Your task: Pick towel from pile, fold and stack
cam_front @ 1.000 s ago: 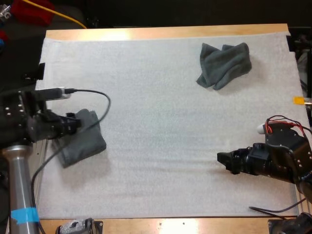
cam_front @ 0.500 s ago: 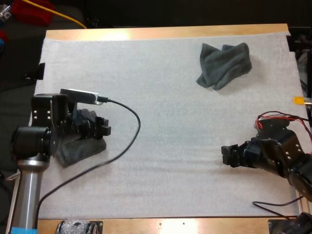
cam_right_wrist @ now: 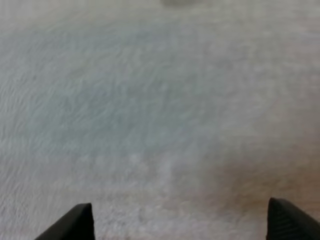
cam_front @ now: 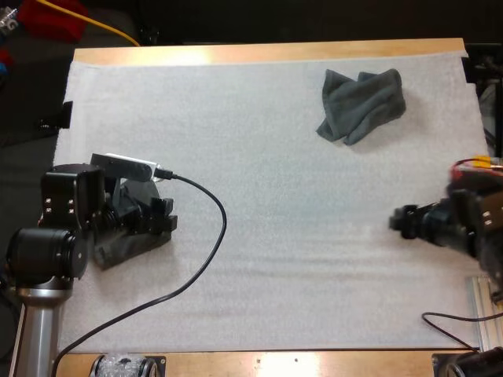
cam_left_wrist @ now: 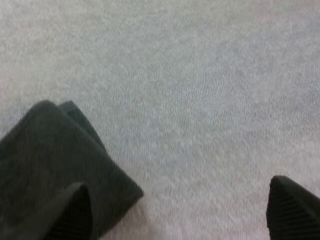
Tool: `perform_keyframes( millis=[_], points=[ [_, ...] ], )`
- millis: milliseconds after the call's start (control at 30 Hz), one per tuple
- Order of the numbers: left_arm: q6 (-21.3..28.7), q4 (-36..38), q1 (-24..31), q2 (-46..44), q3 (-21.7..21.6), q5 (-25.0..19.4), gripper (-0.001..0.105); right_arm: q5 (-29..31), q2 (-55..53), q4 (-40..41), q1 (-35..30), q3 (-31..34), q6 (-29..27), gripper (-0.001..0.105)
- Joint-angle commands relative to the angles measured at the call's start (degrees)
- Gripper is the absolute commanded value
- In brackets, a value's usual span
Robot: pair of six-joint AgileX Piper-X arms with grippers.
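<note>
One folded towel (cam_front: 126, 245) is lying at the frame's left, with the left gripper (cam_front: 165, 217) hovering over its edge, fingers spread wide and empty. A crumpled towel (cam_front: 363, 102) is waiting unfolded at upper right. The right gripper (cam_front: 402, 222), likewise wide, is hanging over bare mat (cam_front: 267, 196).

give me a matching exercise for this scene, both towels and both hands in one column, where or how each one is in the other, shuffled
1 crumpled towel
2 folded towel
3 left hand
4 right hand

a open over bare mat, near its right edge
b lying far right on the mat
c open, one finger over a towel
d lying at the mat's left side

Pairs: 1-b, 2-d, 3-c, 4-a
</note>
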Motion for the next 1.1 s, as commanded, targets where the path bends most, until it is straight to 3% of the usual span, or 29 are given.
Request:
perform_keyframes(
  millis=[0,133,367,500,600,667,767,933,1067],
  points=[
    [-0.08,0.81,-0.27,-0.36,-0.46,-0.51,0.069,-2.19,-0.18,0.06,-1.82,-0.15,-1.49,0.067],
    [2.33,2.49,-0.27,-0.36,-0.46,-0.51,0.069,-6.35,-0.18,0.06,-10.99,-0.15,-5.11,0.067],
    [2.72,4.59,-0.27,-0.36,-0.46,-0.65,0.069,-5.44,-0.18,0.72,-19.10,-0.15,-11.52,0.067],
    [2.72,4.99,-0.27,-0.36,-0.46,-0.65,0.069,-5.01,-0.35,0.72,-19.71,-0.15,-11.97,0.067],
    [3.51,4.58,-0.27,-0.77,-0.46,-1.52,0.069,-2.61,-0.87,1.14,-19.71,-0.15,-16.71,0.067],
    [4.18,3.79,-0.27,-1.72,-0.46,-2.44,0.069,4.11,-1.99,1.29,-19.50,-0.15,-20.97,0.067],
    [4.62,1.95,-0.27,-4.05,-0.46,-3.06,0.069,11.22,-4.28,1.29,-18.67,-0.15,-22.16,0.067],
    [5.16,-1.96,-0.27,-8.91,-0.46,-4.37,0.069,10.60,-8.82,1.29,-17.00,-0.15,-26.51,0.067],
    [6.02,-3.55,-0.27,-13.73,-0.28,-4.36,0.069,9.21,-13.55,1.29,-16.81,-0.15,-26.00,0.067]
  ],
)
